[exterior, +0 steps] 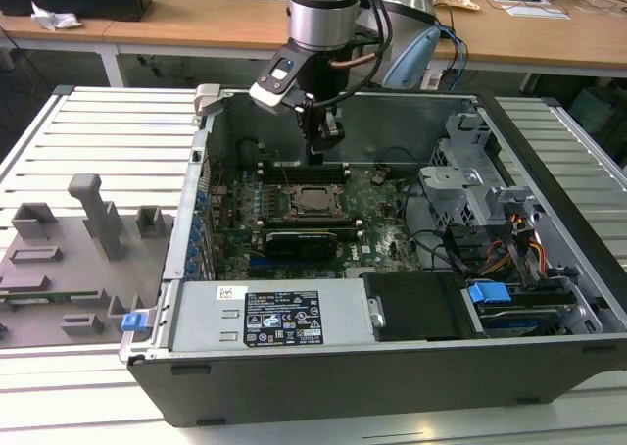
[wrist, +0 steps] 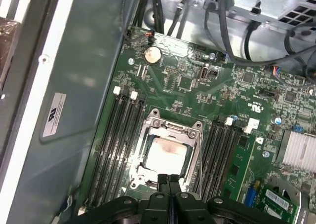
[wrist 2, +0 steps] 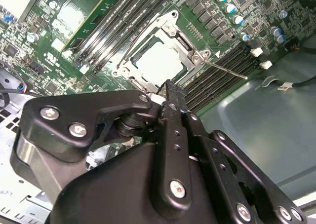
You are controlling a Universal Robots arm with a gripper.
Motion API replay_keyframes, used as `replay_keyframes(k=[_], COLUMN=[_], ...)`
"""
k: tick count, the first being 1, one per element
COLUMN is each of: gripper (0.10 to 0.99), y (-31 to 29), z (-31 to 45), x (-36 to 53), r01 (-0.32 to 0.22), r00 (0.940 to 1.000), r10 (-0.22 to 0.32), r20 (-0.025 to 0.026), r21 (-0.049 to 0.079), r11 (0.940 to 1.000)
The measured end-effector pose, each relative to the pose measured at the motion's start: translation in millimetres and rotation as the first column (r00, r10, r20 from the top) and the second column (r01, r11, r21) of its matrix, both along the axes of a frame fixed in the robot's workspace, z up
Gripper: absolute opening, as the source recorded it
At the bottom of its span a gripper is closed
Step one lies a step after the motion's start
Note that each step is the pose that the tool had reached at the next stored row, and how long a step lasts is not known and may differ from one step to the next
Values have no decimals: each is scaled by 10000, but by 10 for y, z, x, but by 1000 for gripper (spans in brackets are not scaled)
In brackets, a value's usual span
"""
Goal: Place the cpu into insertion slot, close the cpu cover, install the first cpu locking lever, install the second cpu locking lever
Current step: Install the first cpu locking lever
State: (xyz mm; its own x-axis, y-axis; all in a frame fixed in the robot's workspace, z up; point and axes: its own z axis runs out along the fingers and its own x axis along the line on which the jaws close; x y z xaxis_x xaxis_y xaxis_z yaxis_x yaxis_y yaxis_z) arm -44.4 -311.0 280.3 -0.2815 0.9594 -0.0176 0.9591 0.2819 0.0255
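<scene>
Black gripper [wrist: 168, 178] linkage sits closest to my wrist cameras, and I read the jaws as pressed together with nothing between them. Straight off their tips lies the cpu [wrist: 165, 154]. Its dull silver top shows through the window of the cpu cover [wrist: 194, 147], which lies flat over it, and the chip is seated in the insertion slot [wrist: 139, 170] on the green motherboard [wrist: 197, 81]. In the second wrist view a thin wire locking lever [wrist 2: 226, 69] runs out from one corner of the socket, its long axis slanting across the memory slots [wrist 2: 207, 88]; it looks unlatched to me. From the exterior view the tips hang just above the socket's far edge, inside the open computer case [exterior: 392, 367] on the tabletop [exterior: 108, 122]. Placing and covering look done; this lever I judge not yet locked
</scene>
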Motion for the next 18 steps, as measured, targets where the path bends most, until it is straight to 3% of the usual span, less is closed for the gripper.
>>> replay_keyframes(k=[12,15,18], gripper=[106,106,106], y=[0,0,-1], z=[0,0,0], x=[0,0,0], r01=[-871,-1584,-1891], r00=[9962,9874,9820], r10=[871,1584,1891], r20=[0,0,0], r21=[0,0,1], r11=[9962,9874,9820])
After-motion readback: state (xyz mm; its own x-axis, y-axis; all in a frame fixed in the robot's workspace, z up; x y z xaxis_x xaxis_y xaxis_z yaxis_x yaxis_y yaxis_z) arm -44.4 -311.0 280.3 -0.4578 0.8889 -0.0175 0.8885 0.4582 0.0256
